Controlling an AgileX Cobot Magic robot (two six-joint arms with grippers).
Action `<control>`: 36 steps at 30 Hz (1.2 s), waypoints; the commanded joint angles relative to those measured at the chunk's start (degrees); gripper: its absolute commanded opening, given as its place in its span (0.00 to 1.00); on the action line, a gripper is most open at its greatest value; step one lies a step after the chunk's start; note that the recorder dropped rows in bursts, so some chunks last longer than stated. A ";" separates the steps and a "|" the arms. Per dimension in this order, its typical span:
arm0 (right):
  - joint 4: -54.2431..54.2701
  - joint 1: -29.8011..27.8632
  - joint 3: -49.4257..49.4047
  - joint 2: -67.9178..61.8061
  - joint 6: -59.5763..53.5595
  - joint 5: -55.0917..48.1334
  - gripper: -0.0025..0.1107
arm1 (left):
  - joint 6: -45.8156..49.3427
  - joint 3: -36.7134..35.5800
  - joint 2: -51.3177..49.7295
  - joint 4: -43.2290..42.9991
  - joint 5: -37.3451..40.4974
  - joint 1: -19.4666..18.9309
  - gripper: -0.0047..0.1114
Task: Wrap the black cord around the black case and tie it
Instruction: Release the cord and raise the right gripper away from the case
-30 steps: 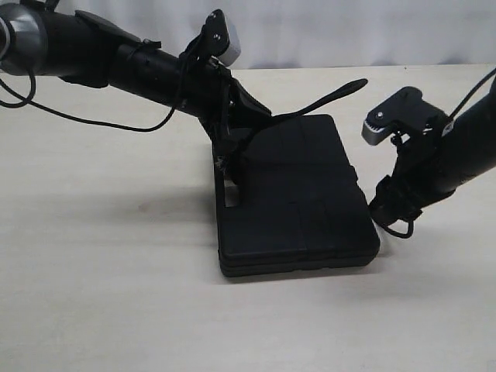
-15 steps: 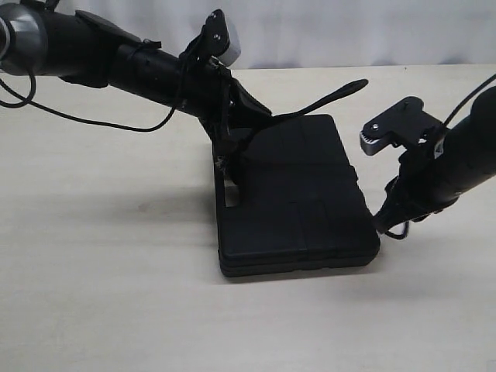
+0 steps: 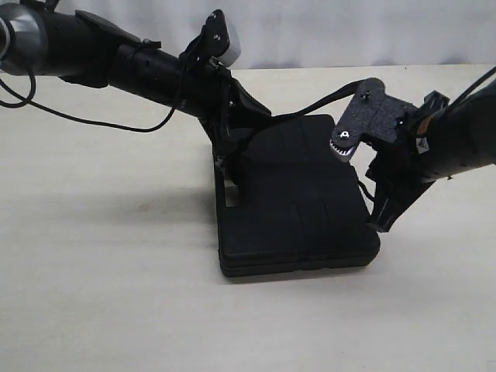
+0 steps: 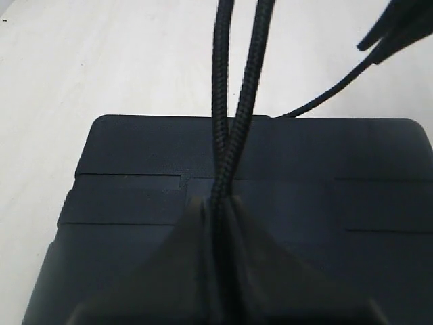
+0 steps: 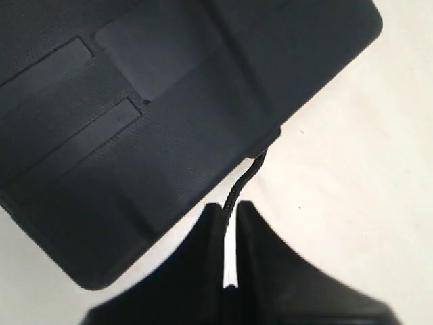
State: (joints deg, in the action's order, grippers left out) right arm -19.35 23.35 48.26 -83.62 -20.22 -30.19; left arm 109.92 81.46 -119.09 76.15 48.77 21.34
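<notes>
My right jaws, wide open a moment ago, are now closed on the black cord point(image 5: 245, 177) where it comes out at the right edge of the black case point(image 3: 298, 201), at the centre right of the exterior view. My left jaws are closed as well and pinch two strands of the cord over the upper left part of the case. The case lies flat on the tabletop point(image 3: 116, 294), mid-frame. The cord is now held in two places, so I judge that pulling it tight around the case can begin.

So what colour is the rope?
Black, with a braided weave. The black cord shows best in the left wrist view.
</notes>
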 commanded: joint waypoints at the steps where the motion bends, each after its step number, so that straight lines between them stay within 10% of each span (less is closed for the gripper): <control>1: 12.07 -3.46 8.64 -5.13 -13.10 -8.78 0.06 | 1.04 -0.09 0.57 -1.52 1.71 0.00 0.04; 4: 30.13 -8.00 19.99 -11.83 -27.02 -24.33 0.06 | 1.21 -0.09 0.57 -1.90 1.71 0.00 0.04; 14: 30.86 -9.25 29.95 -24.15 -28.39 -28.41 0.06 | 3.63 -0.09 0.57 -4.66 -2.07 0.00 0.04; 21: 32.29 -9.25 30.35 -23.86 -25.40 -27.55 0.44 | -1.65 -0.09 0.57 -3.10 -10.73 -0.28 0.04; 26: 31.97 -9.25 30.35 -23.26 -24.97 -25.75 0.44 | -5.45 -0.09 0.57 -1.93 -13.21 -2.78 0.04; 36: 12.54 -9.25 30.35 -16.06 3.14 -18.06 0.57 | -5.34 -0.09 0.57 -1.55 -10.36 -3.30 0.04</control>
State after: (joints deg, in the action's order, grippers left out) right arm -1.81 14.31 78.27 -101.25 -24.64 -49.08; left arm 104.96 81.38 -119.09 73.56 38.01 18.03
